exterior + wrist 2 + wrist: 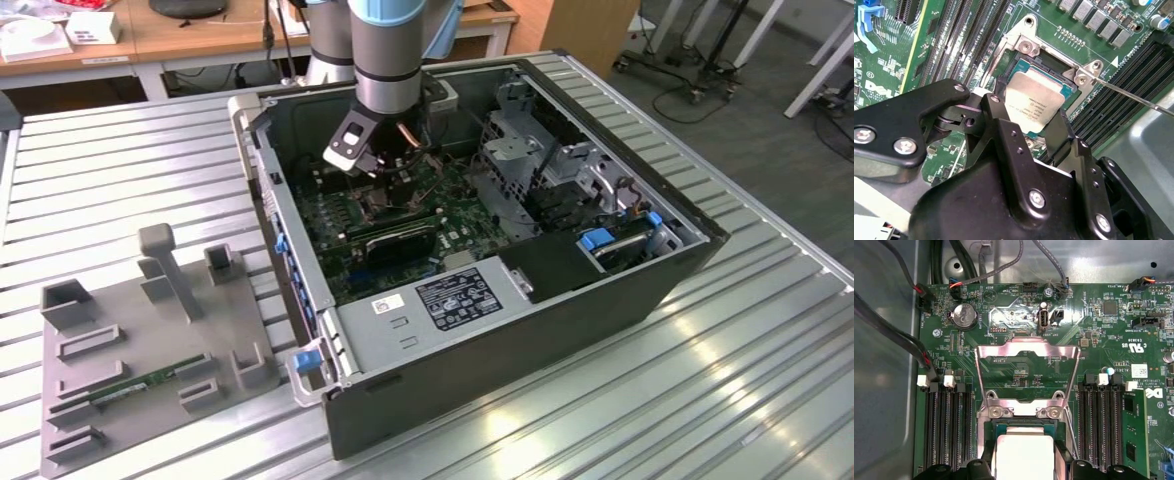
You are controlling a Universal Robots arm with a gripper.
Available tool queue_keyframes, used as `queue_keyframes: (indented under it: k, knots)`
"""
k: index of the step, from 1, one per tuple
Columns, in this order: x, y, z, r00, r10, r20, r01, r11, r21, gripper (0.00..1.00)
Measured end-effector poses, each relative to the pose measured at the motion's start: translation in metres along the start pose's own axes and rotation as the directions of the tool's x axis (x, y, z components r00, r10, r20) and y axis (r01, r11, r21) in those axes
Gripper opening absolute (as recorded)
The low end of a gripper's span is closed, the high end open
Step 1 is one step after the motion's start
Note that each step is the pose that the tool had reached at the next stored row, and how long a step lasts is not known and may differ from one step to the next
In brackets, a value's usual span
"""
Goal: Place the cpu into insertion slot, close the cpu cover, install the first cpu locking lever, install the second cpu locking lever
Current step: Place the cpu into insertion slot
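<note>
The cpu is gripped by the gripper, jaws clamped on its edges, right over the socket (cover is swung open).

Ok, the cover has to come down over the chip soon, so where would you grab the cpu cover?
By the free cross-bar of the cpu cover, the edge farthest from its two hinge screws. The frame stands flipped open, clear of the cpu, so a pinch across that thin bar from above probably gives the most leverage.
</note>
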State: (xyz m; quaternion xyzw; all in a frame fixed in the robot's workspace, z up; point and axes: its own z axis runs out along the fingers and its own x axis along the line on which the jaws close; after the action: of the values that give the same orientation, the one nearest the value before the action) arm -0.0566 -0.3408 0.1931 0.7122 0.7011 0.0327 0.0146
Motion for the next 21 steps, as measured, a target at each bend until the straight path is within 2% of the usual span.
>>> queue_keyframes:
  k: [21]
  knots:
    - [0.0003,-0.0001,0.0009,1.0,0.0,0.0003,0.0,1.0,0.0002,0.54]
